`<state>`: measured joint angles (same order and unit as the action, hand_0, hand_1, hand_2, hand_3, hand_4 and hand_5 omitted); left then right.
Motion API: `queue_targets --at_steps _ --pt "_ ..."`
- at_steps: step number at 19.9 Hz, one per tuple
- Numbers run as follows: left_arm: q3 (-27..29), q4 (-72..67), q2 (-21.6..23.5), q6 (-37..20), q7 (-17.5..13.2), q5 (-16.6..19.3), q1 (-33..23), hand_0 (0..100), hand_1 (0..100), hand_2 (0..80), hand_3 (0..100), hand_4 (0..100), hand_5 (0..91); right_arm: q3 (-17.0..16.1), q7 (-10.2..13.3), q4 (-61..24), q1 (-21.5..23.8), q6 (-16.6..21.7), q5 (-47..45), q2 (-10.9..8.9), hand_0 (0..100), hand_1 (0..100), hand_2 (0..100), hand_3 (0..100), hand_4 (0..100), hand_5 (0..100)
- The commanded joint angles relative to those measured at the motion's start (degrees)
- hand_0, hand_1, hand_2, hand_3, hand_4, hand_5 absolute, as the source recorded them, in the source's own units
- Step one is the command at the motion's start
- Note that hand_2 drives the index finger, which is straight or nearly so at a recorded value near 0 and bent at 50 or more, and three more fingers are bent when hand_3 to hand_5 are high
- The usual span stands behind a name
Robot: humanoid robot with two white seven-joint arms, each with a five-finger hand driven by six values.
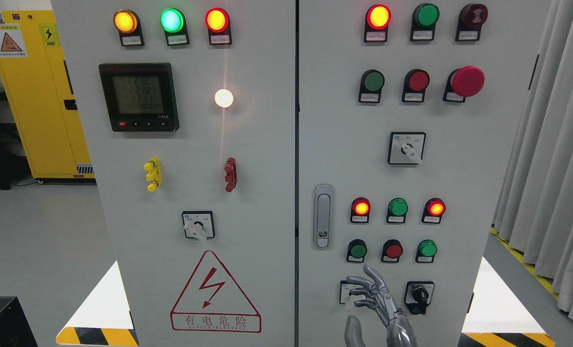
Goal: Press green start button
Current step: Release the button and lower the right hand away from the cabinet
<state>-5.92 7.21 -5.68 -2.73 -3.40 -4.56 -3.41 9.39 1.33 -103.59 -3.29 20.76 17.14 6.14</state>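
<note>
My right hand rises from the bottom edge in front of the right cabinet door, fingers spread and holding nothing. Its fingertips sit just below the lowest button row: a green button, a red button and a second green button. The hand is nearest the left green button and does not touch it. It partly hides a small selector switch. Another green button sits higher up beside a red one. The left hand is out of view.
A black selector knob is right of the hand. Lamps sit above the button row, a door latch to the left, a red mushroom stop up top. Grey curtains hang at the right, and a yellow cabinet stands at the far left.
</note>
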Motion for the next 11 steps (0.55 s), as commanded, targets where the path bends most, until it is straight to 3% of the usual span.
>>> queue_targets --at_steps 1,11 --pt "-0.06 0.0 -0.03 0.01 -0.02 -0.01 -0.02 12 56 0.0 0 0 0.0 1.24 -0.01 -1.7 0.66 -0.02 -1.85 -0.08 77 76 0 1 4 3" --pt "-0.06 0.0 -0.03 0.01 0.06 -0.01 0.07 12 56 0.0 0 0 0.0 1.24 -0.01 -1.79 1.45 -0.02 -1.85 -0.17 72 75 0 1 5 3"
